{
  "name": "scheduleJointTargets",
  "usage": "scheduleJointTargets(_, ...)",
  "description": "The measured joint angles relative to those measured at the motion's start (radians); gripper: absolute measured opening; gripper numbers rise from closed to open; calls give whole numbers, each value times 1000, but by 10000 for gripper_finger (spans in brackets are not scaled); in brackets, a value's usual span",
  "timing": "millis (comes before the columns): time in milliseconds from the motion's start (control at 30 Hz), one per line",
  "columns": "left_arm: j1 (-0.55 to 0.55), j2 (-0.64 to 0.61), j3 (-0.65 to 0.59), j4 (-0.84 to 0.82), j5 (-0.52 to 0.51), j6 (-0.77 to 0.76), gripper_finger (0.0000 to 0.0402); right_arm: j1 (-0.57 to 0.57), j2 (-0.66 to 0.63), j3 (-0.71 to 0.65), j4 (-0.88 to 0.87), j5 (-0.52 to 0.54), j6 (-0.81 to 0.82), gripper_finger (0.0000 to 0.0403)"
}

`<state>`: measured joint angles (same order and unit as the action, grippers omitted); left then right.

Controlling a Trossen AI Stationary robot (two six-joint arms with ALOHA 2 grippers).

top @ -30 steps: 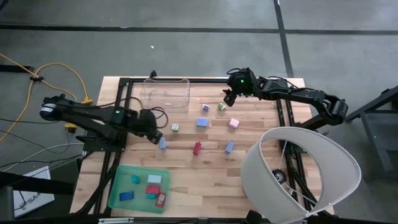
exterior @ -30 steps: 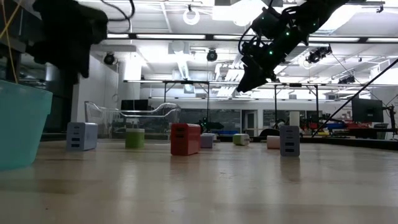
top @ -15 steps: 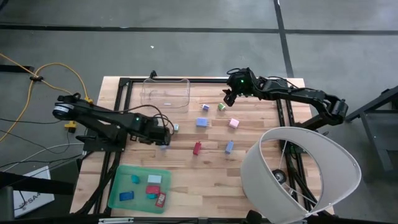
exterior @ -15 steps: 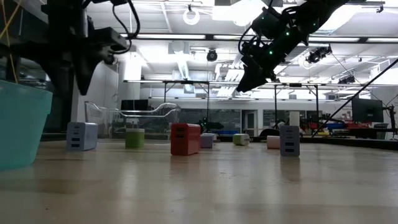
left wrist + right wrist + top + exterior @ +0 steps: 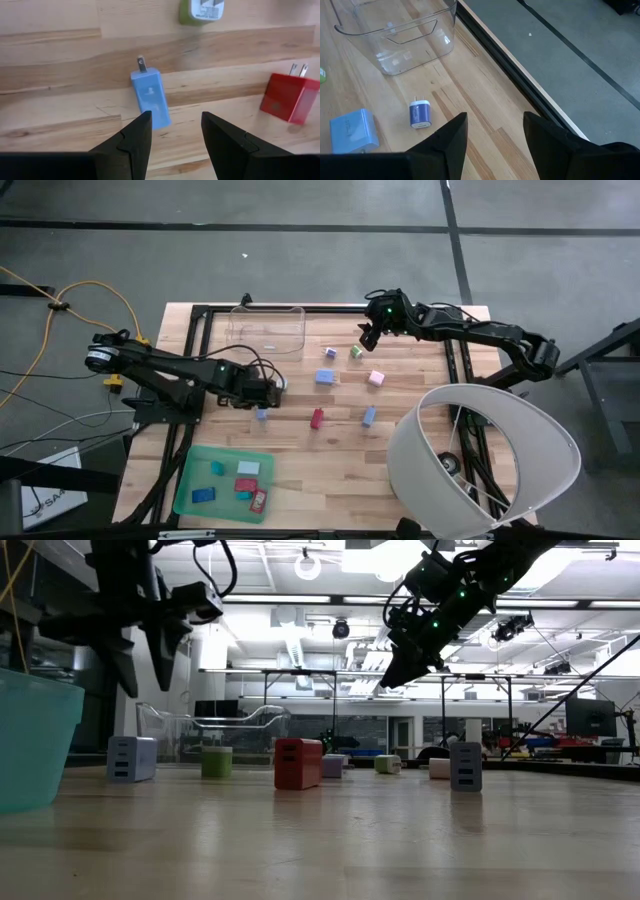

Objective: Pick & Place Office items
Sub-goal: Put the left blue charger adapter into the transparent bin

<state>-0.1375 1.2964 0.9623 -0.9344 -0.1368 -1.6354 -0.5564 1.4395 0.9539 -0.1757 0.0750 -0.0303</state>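
While the right gripper (image 5: 366, 336) waits open, the left gripper (image 5: 172, 131) hovers open above the light-blue charger (image 5: 149, 97).

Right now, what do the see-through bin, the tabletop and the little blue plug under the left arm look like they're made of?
Clear bin: seemingly thin glossy plastic; the wood shows through and its rim catches light.
Table: wood planks, visible grain and seams, light sheen.
Blue plug block: likely smooth moulded plastic, matte, with metal-looking prongs at one end. It lies just ahead of the open left pincer.
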Motion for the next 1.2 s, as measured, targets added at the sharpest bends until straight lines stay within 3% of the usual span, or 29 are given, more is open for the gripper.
scheduleJointTargets(233, 2, 0, 0, -1, 2, 48, 165, 0, 0, 0, 0, 0, 0, 180)
scheduleJointTargets(700, -77, 39, -2, -25, 15, -158, 167, 0, 0, 1, 13, 0, 0, 180)
scheduleJointTargets(1067, -73, 77, -2, -17, 18, -223, 206, 0, 0, 1, 24, 0, 0, 180)
scheduleJointTargets(1200, -73, 103, -2, -17, -25, -153, 207, 0, 0, 1, 32, 0, 0, 180)
